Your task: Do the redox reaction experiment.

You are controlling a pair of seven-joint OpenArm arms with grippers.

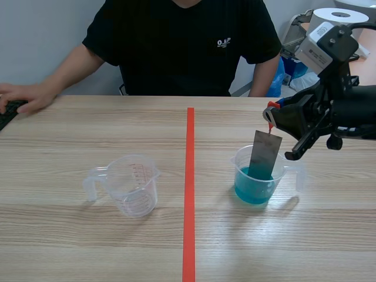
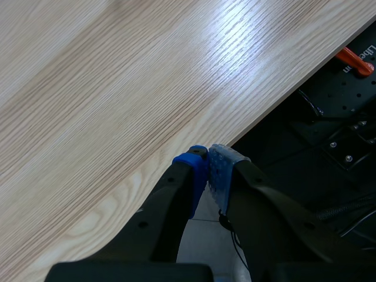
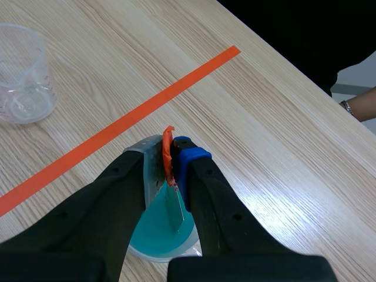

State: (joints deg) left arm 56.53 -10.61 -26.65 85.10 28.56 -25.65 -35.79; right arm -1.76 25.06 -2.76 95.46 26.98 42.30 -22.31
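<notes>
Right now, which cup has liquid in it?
The cup under the right gripper, holding blue liquid and the metal strip; the cup left of the tape is empty.

Left tool [image 2: 208, 158] closed, right tool [image 3: 174, 148] clamped

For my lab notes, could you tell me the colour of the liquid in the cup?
The liquid is turquoise, clearest in the right wrist view.

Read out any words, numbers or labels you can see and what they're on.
"Libe", cut off at the edge: white print on black equipment beside the wooden table.
White logo on the person's black T-shirt: too blurred to read.
Red scale on the empty clear plastic measuring cup: too small to read.
</notes>
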